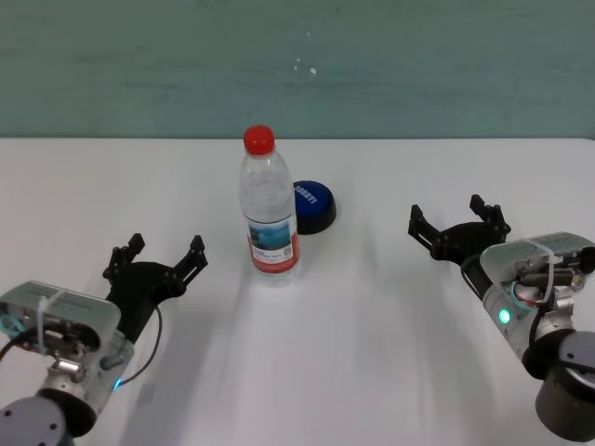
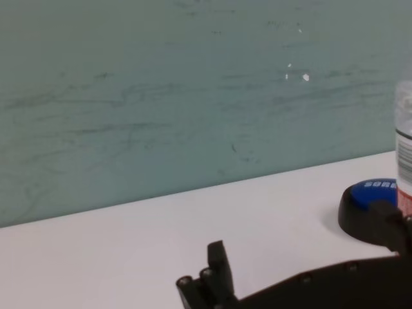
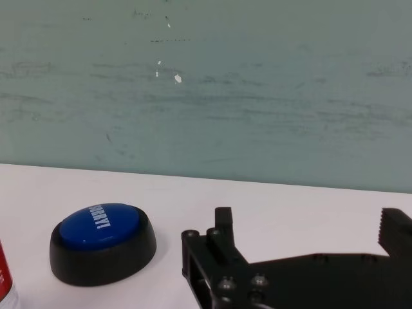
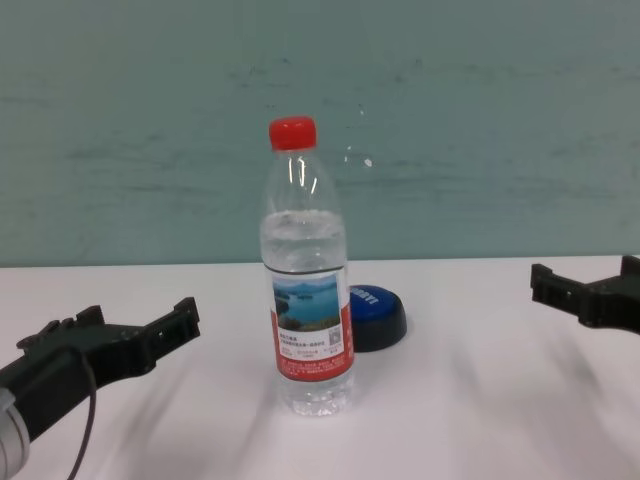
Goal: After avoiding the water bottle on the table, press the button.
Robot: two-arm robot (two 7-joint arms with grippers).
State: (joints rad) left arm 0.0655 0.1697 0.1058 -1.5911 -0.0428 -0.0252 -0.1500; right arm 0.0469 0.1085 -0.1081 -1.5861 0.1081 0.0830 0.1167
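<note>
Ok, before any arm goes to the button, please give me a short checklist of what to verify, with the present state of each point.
1. Water bottle stands upright on the table: ok.
2. Button is in view and nothing rests on it: ok.
3. Direct path from the left gripper to the button: not ok, the bottle stands between them.
4. Path from the right gripper to the button: ok, the right wrist view shows bare table between them.
5. Both grippers are open and hold nothing: ok.
6. Gap between bottle and button: cannot tell, the bottle overlaps the button's left edge in the head and chest views.
</note>
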